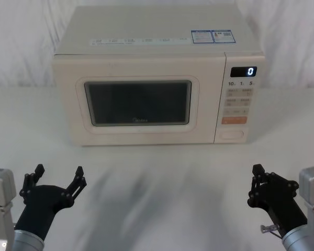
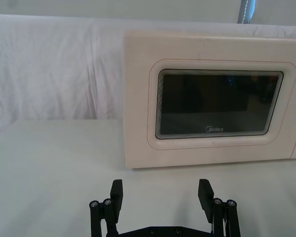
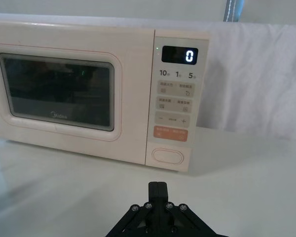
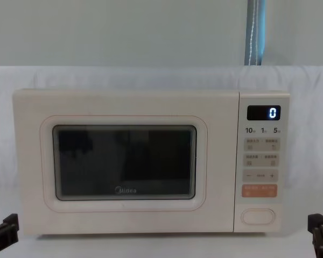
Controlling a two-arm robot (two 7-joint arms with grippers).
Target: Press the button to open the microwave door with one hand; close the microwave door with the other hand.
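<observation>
Left gripper (image 1: 57,178): I have it low on the table, well in front of the microwave's left half, prongs spread wide and holding nothing; the left wrist view shows both fingers (image 2: 117,193) apart with bare table between them.

Right gripper (image 1: 259,180): I see it near the table, well in front of the microwave's control panel side, prongs pressed together and empty; the right wrist view shows them meeting in one closed tip (image 3: 158,190).

Table (image 1: 162,183): white cloth runs between both grippers and the microwave's front.

Microwave door (image 1: 137,103): shut flush with the microwave body, dark window and logo facing me, taking the microwave's left and middle front.

Button (image 3: 167,156): plain cream pill at the bottom of the microwave's control panel (image 1: 240,97), directly under the orange key (image 3: 170,133), far from the door's left edge.

Button versus tool: it lies ahead of the right gripper and slightly above it, roughly in line with its closed tip; I judge a forward reach with a small rise would meet it.

Risk, wrong key: if I come in high, I would press the orange key instead and the door would stay shut.

Risk, shove: too hard a push could slide the microwave back on the cloth.

Risk, swing: the door, once released, might swing out toward the left gripper.
</observation>
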